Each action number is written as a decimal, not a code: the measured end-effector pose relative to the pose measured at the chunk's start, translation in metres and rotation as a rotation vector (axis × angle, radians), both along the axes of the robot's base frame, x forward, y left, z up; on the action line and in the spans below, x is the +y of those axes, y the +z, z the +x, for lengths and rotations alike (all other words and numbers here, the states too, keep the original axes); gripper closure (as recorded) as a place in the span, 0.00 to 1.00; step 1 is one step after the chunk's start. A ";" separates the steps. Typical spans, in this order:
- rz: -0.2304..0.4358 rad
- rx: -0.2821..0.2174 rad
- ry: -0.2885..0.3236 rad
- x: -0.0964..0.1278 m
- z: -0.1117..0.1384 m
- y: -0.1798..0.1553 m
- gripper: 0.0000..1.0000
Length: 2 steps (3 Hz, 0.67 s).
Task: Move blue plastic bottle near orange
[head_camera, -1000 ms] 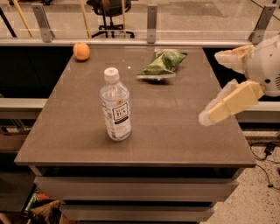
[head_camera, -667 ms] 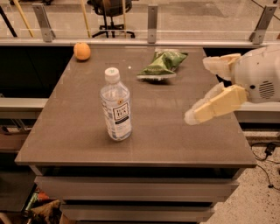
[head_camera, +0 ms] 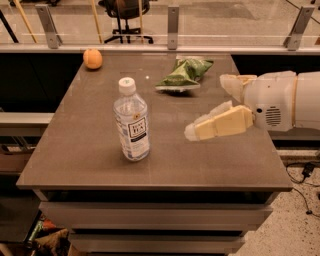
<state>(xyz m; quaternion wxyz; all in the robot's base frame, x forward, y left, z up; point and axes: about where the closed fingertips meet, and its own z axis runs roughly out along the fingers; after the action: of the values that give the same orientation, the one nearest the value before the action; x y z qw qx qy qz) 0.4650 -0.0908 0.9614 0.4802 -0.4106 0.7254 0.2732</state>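
Observation:
The blue plastic bottle (head_camera: 131, 122), clear with a white cap and a white label, stands upright on the brown table (head_camera: 90, 150), left of centre. The orange (head_camera: 92, 58) sits at the table's far left corner, well apart from the bottle. My gripper (head_camera: 207, 107) comes in from the right above the table, open and empty, its cream fingers (head_camera: 220, 123) pointing left toward the bottle, about a hand's width to its right.
A green crinkled snack bag (head_camera: 185, 73) lies at the far middle of the table, behind my gripper. A glass railing with metal posts (head_camera: 173, 25) runs behind the table. An office chair (head_camera: 125, 15) stands beyond it.
My gripper has moved left over the table, from near the right edge toward the bottle. The bottle, orange and bag have not moved.

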 end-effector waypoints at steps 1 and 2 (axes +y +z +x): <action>-0.028 -0.013 -0.121 0.007 0.009 0.000 0.00; -0.028 -0.013 -0.115 0.008 0.009 0.001 0.00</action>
<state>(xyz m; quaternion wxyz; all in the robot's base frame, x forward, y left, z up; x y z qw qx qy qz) 0.4736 -0.0826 0.9622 0.4940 -0.3767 0.7484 0.2322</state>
